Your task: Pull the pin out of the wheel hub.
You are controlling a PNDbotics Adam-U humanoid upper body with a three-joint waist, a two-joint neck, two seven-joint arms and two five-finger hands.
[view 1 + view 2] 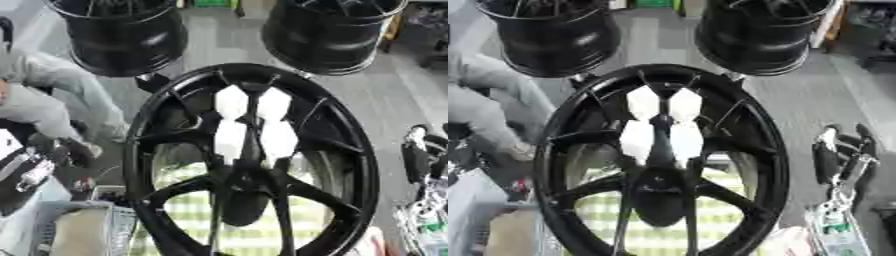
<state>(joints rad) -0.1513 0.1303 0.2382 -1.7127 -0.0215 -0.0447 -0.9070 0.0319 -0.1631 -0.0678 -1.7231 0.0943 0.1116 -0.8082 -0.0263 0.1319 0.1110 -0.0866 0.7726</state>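
Right hand (842, 160) hung beside the wheel hub (254, 165), its fingers too indistinct to tell open from closed; the left hand showed at the left edge. Hub lay flat, centre frame. No pin was discernible; locating it first seemed wise before reaching.

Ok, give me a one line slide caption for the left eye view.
A black wheel hub lies flat in front of the camera, two more black rims behind it, with the robot's right hand at the right edge.

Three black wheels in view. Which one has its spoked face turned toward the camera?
The big wheel in the centre foreground: its spokes and hub face the camera, with white patches between the upper spokes. The far-left wheel and the far-right wheel show their barrels and only some of their spokes.
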